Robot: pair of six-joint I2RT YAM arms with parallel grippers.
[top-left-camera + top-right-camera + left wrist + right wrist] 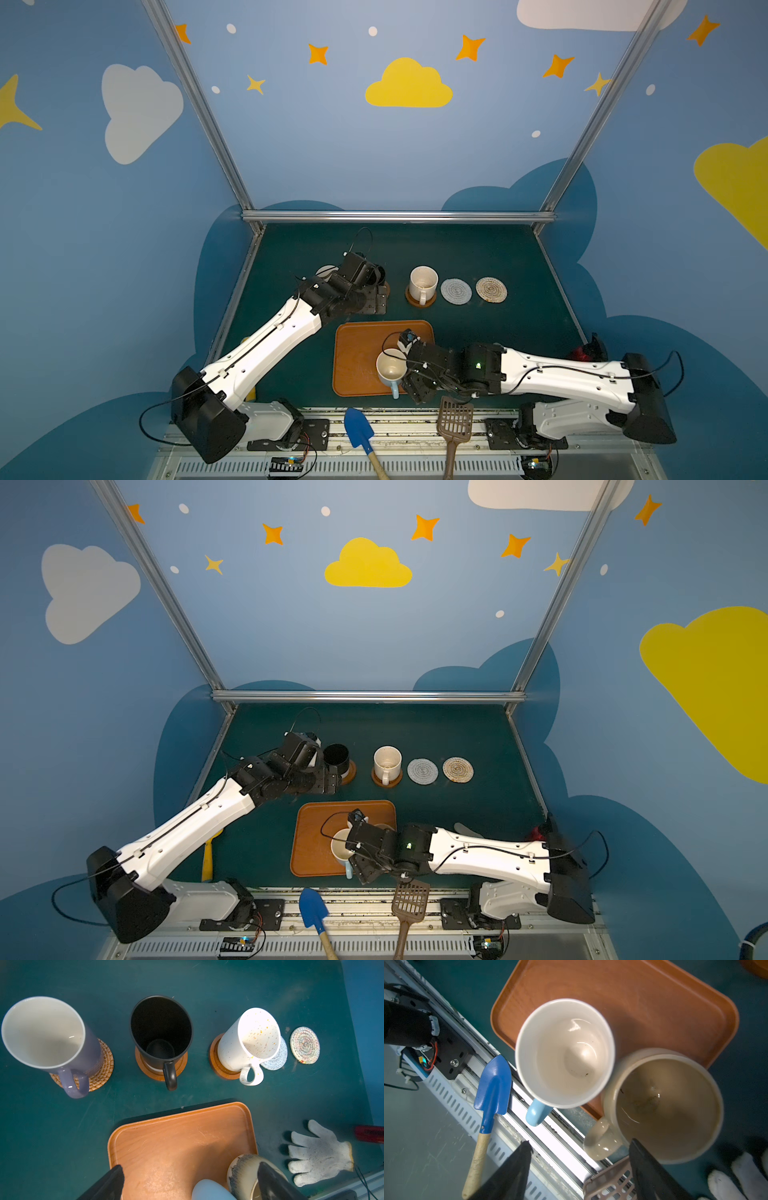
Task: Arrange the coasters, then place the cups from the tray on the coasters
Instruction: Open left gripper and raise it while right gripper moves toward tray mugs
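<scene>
Nearest me, across the rail, lie a blue shovel (358,428) and a brown scoop (456,415). Just past them stands the tan cup (664,1105), upright on the near right part of the tray (353,353). My right pincer (580,1142) hangs over it with jaws apart on either side of the handle, not gripping it. The blue cup (390,368) stands upright just left of the tan one, its handle poking out over the tray's near rim. A white glove (318,1153) lies on the tabletop (478,249) right of the tray. Farther on, my left pincer (191,1166) hangs wide open and empty just this side of the black cup (161,1030). The far row runs from the left:

- the lilac cup (41,1032) on the rattan coaster (99,1070)
- the black cup on a wood coaster (180,1064)
- the speckled cup (249,1041) on the 2nd wood coaster (214,1059)
- the grey coaster (456,291) and the beige coaster (491,289), both bare

All 3 of those cups turn their handles toward the tray.
</scene>
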